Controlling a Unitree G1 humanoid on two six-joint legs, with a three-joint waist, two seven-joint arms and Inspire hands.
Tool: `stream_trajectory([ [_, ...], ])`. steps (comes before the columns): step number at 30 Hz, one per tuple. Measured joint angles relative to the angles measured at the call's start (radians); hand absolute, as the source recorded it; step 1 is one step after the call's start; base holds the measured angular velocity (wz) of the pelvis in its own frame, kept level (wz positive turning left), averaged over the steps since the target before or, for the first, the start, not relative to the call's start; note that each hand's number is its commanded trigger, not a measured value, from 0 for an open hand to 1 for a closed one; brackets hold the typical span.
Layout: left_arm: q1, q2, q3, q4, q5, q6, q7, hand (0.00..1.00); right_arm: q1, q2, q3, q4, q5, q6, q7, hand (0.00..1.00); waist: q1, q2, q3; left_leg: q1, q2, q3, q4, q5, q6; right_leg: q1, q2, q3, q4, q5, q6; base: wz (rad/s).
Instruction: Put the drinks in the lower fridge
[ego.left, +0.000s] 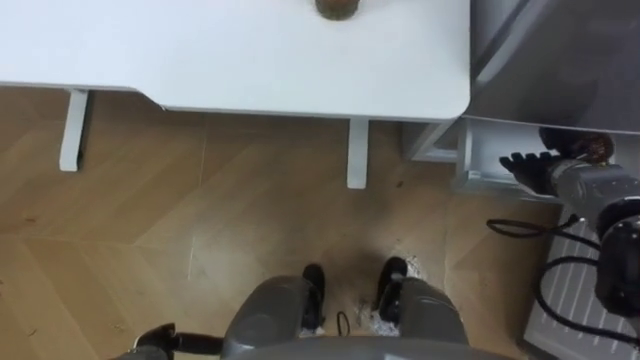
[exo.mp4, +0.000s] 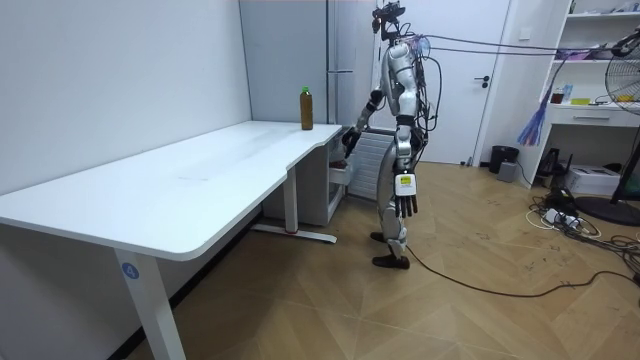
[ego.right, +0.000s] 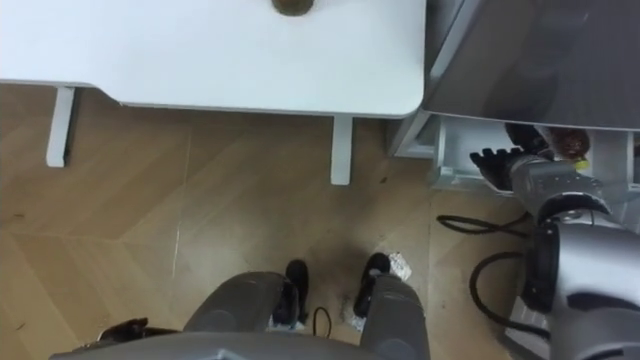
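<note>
A brown drink bottle (exo.mp4: 306, 108) with a green cap stands upright at the far end of the white table (ego.left: 300, 70); its base (ego.left: 338, 8) shows at the top edge of the left eye view. I stand in front of the table's end and the grey fridge (ego.left: 560, 60), whose lower drawer (ego.left: 478, 150) is pulled out. My right hand (ego.left: 540, 170) reaches over the drawer's white rim with fingers straight and spread, holding nothing. Just behind it a dark brownish object (ego.left: 592, 148) lies in the drawer. My left hand (exo.mp4: 404, 205) hangs relaxed at my side.
White table legs (ego.left: 357, 150) stand just ahead of my feet on the wooden floor. Black cables (ego.left: 520, 228) and a white ribbed unit (ego.left: 575, 300) lie to my right below the drawer. Farther right in the room view are a fan (exo.mp4: 622, 110) and shelves.
</note>
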Motion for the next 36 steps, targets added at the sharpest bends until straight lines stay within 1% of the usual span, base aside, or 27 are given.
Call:
stream_trajectory([
  [2,0.006,0.000,0.001,0.006,-0.002,0.001,0.010,0.00,0.027,0.000,0.000,0.001,-0.018,0.003,0.023,0.00,-0.011,0.000,-0.0049,0.036,0.003,-0.001,-0.025,0.001,0.001,0.040,0.009,-0.001,-0.031,0.010,0.004,0.00],
  [3,0.007,0.000,0.003,0.006,-0.002,0.000,0.011,0.00,0.036,-0.001,0.000,0.001,-0.027,0.003,0.032,0.00,-0.012,0.000,-0.0056,0.047,0.004,-0.001,-0.031,0.001,0.002,0.052,0.011,-0.003,-0.041,0.014,0.005,-0.03],
  [4,0.013,0.000,0.018,0.006,-0.007,-0.001,0.013,0.00,0.056,-0.001,-0.002,-0.001,-0.040,0.003,0.050,0.00,-0.016,-0.002,-0.0116,0.068,0.005,-0.001,-0.046,0.001,0.002,0.072,0.015,-0.003,-0.057,0.018,0.006,-0.07],
  [5,0.022,0.000,0.026,0.008,-0.019,-0.003,0.018,0.00,0.081,-0.002,-0.001,-0.007,-0.041,0.002,0.064,0.00,-0.021,-0.004,-0.0248,0.085,0.006,0.000,-0.060,0.002,0.003,0.090,0.019,-0.004,-0.072,0.022,0.007,-0.07],
  [6,0.027,0.000,0.031,0.009,-0.019,-0.006,0.018,0.00,0.095,-0.002,-0.001,-0.012,-0.041,0.001,0.069,0.00,-0.024,-0.004,-0.0291,0.093,0.008,0.000,-0.062,0.002,0.003,0.102,0.023,-0.004,-0.080,0.024,0.008,-0.04],
  [8,0.042,0.000,0.060,0.007,-0.018,-0.016,0.019,0.00,0.147,-0.002,-0.001,-0.044,-0.041,-0.003,0.102,0.00,-0.040,-0.006,-0.0323,0.141,0.011,-0.001,-0.087,0.002,0.003,0.150,0.031,-0.002,-0.098,0.026,0.009,0.00],
  [9,0.043,0.000,0.065,0.006,-0.019,-0.019,0.019,0.00,0.161,-0.003,-0.001,-0.056,-0.041,-0.005,0.110,0.00,-0.042,-0.007,-0.0329,0.152,0.010,0.000,-0.092,0.002,0.003,0.159,0.031,0.000,-0.098,0.025,0.010,-0.03],
  [11,0.046,0.001,0.086,0.003,-0.020,-0.028,0.021,0.00,0.215,-0.002,-0.001,-0.085,-0.100,-0.017,0.151,0.00,-0.062,-0.006,-0.0331,0.191,0.014,-0.002,-0.117,0.001,0.002,0.202,0.040,0.001,-0.125,0.026,0.012,0.00],
  [12,0.048,0.001,0.088,0.003,-0.020,-0.031,0.022,0.00,0.233,-0.002,-0.001,-0.094,-0.121,-0.019,0.161,0.00,-0.063,-0.006,-0.0347,0.202,0.015,-0.002,-0.126,0.002,0.001,0.212,0.042,0.001,-0.133,0.027,0.013,0.00],
  [14,0.054,-0.002,0.088,0.005,-0.026,-0.042,0.032,0.00,0.302,0.001,0.001,-0.115,-0.201,-0.030,0.190,0.00,-0.066,-0.006,-0.0352,0.248,0.016,-0.002,-0.153,0.002,-0.002,0.259,0.049,0.000,-0.158,0.027,0.014,0.00],
  [15,0.057,-0.003,0.088,0.005,-0.031,-0.044,0.036,0.00,0.320,0.004,0.002,-0.115,-0.227,-0.034,0.199,0.00,-0.066,-0.006,-0.0352,0.263,0.017,-0.002,-0.161,0.003,-0.004,0.275,0.052,0.001,-0.168,0.027,0.014,-0.03],
  [16,0.067,-0.003,0.088,0.010,-0.042,-0.054,0.038,0.00,0.354,0.014,0.007,-0.112,-0.279,-0.038,0.210,0.00,-0.067,-0.012,-0.0337,0.291,0.016,-0.002,-0.174,0.003,-0.006,0.300,0.056,-0.002,-0.182,0.027,0.015,0.00],
  [17,0.072,-0.003,0.095,0.009,-0.060,-0.060,0.042,0.00,0.394,0.024,0.022,-0.112,-0.327,-0.040,0.222,0.00,-0.068,-0.011,-0.0370,0.311,0.016,-0.006,-0.185,0.002,-0.008,0.324,0.060,-0.007,-0.194,0.026,0.016,0.00],
  [18,0.075,-0.004,0.099,0.009,-0.069,-0.061,0.043,0.00,0.415,0.029,0.030,-0.111,-0.348,-0.040,0.228,0.00,-0.067,-0.017,-0.0386,0.317,0.017,-0.007,-0.192,0.002,-0.009,0.332,0.061,-0.009,-0.201,0.026,0.016,0.04],
  [20,0.097,-0.006,0.099,-0.001,-0.104,-0.072,0.048,0.00,0.471,0.052,0.062,-0.110,-0.427,-0.040,0.243,0.00,-0.067,-0.021,-0.0387,0.346,0.024,-0.003,-0.208,0.001,-0.012,0.350,0.064,-0.010,-0.203,0.020,0.016,-0.03],
  [21,0.099,-0.006,0.100,0.000,-0.107,-0.072,0.050,0.00,0.484,0.059,0.066,-0.109,-0.452,-0.042,0.246,0.00,-0.068,-0.023,-0.0377,0.352,0.025,-0.003,-0.209,0.001,-0.013,0.356,0.066,-0.010,-0.207,0.019,0.017,-0.06],
  [23,0.111,-0.007,0.123,0.006,-0.113,-0.079,0.060,0.00,0.524,0.092,0.074,-0.078,-0.539,-0.043,0.252,0.00,-0.067,-0.033,-0.0336,0.385,0.028,-0.007,-0.221,-0.003,-0.018,0.393,0.074,-0.008,-0.224,0.019,0.017,-0.02],
  [25,0.113,-0.008,0.136,0.010,-0.118,-0.080,0.069,0.00,0.539,0.110,0.090,-0.058,-0.596,-0.042,0.253,0.00,-0.070,-0.039,-0.0312,0.399,0.030,-0.012,-0.228,-0.005,-0.020,0.411,0.078,-0.012,-0.237,0.019,0.017,0.04],
  [26,0.107,-0.011,0.145,0.009,-0.129,-0.081,0.080,0.00,0.548,0.124,0.090,-0.052,-0.630,-0.042,0.253,0.00,-0.073,-0.041,-0.0286,0.399,0.029,-0.027,-0.228,-0.005,-0.021,0.414,0.078,-0.014,-0.237,0.019,0.017,0.13],
  [27,0.106,-0.012,0.148,0.008,-0.136,-0.081,0.084,0.00,0.554,0.131,0.091,-0.051,-0.641,-0.042,0.254,0.00,-0.074,-0.043,-0.0279,0.401,0.029,-0.031,-0.229,-0.005,-0.021,0.416,0.079,-0.014,-0.237,0.018,0.017,0.07],
  [28,0.108,-0.014,0.155,0.005,-0.136,-0.081,0.088,0.00,0.567,0.146,0.094,-0.053,-0.681,-0.044,0.258,0.00,-0.073,-0.043,-0.0248,0.412,0.027,-0.032,-0.232,-0.006,-0.021,0.423,0.082,-0.009,-0.238,0.018,0.017,-0.05],
  [29,0.113,-0.018,0.154,0.002,-0.134,-0.082,0.098,0.00,0.578,0.159,0.119,-0.053,-0.714,-0.044,0.262,0.00,-0.070,-0.044,-0.0244,0.424,0.028,-0.038,-0.234,-0.007,-0.022,0.434,0.084,-0.007,-0.238,0.018,0.017,-0.07],
  [31,0.116,-0.025,0.154,-0.002,-0.133,-0.082,0.105,0.00,0.593,0.174,0.142,-0.053,-0.728,-0.044,0.263,0.00,-0.073,-0.042,-0.0234,0.431,0.028,-0.054,-0.234,-0.013,-0.021,0.450,0.085,-0.010,-0.245,0.018,0.017,0.05],
  [32,0.116,-0.030,0.154,-0.002,-0.134,-0.082,0.108,0.00,0.601,0.180,0.160,-0.054,-0.736,-0.044,0.261,0.00,-0.073,-0.041,-0.0236,0.431,0.028,-0.056,-0.231,-0.016,-0.020,0.456,0.085,-0.013,-0.250,0.018,0.017,0.07],
  [36,0.109,-0.045,0.159,-0.007,-0.135,-0.090,0.146,0.00,0.626,0.198,0.175,-0.054,-0.763,-0.051,0.257,0.00,-0.072,-0.038,-0.0240,0.435,0.029,-0.055,-0.228,-0.016,-0.020,0.461,0.084,-0.014,-0.249,0.018,0.017,0.00],
])
